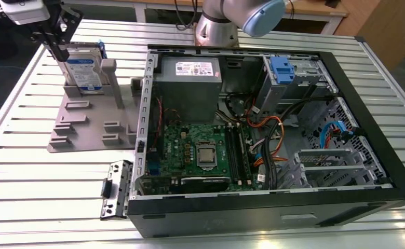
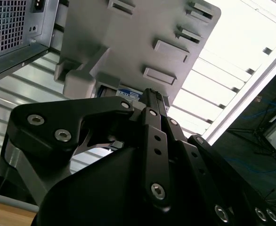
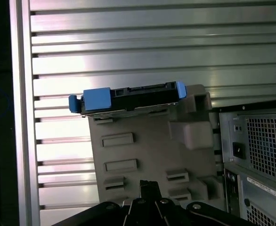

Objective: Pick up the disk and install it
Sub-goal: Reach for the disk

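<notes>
Your disk [image 1: 84,70] stands on edge in a slot of the grey plastic holder [image 1: 84,122] on the slatted desk [image 1: 43,197], to the exterior view's left of the open computer case [image 1: 272,210]. I judge it is propped upright so that its top edge and blue side rails are free for a grip from above. The case lies on its side with the panel off, so the empty slotted drive cage, at the case's near right, faces up; that looks to be where the disk belongs. Your hand [image 1: 58,49] hangs close over the disk's upper corner at the exterior view's left and carries nothing; the first wrist view shows the disk [image 3: 128,96] seated in the holder, apart from the hand's tip. Your hand is clenched, and both wrist views look along its black linkage. In the second wrist view that linkage covers most of the disk, though a strip of its label [image 2: 128,93] peeks past. The slot hides the disk's lower edge, and whether the hand touches the disk is hard to make out
</notes>
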Tool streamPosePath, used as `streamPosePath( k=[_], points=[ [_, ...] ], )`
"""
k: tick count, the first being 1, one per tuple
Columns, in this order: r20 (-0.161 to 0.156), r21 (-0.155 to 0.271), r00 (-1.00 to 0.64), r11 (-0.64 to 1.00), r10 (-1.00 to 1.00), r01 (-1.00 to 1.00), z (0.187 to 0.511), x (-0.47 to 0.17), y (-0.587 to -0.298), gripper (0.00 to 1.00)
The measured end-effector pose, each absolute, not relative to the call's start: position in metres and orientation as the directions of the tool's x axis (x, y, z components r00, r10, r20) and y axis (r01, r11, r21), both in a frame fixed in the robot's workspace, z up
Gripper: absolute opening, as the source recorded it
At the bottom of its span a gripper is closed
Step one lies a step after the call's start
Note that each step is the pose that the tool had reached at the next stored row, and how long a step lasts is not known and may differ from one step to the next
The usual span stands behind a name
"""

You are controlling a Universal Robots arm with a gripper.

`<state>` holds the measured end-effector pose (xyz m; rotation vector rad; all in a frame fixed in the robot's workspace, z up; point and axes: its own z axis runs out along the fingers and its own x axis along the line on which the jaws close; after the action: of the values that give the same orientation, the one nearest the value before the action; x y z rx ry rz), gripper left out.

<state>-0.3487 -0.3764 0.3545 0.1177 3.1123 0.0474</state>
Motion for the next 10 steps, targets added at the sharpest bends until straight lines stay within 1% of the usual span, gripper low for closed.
streamPosePath(
  k=[10],
  points=[
    [-0.026,0.031,-0.997,0.997,0.076,0.075,0.3520,-0.3589,-0.3740,0.10]
  ],
)
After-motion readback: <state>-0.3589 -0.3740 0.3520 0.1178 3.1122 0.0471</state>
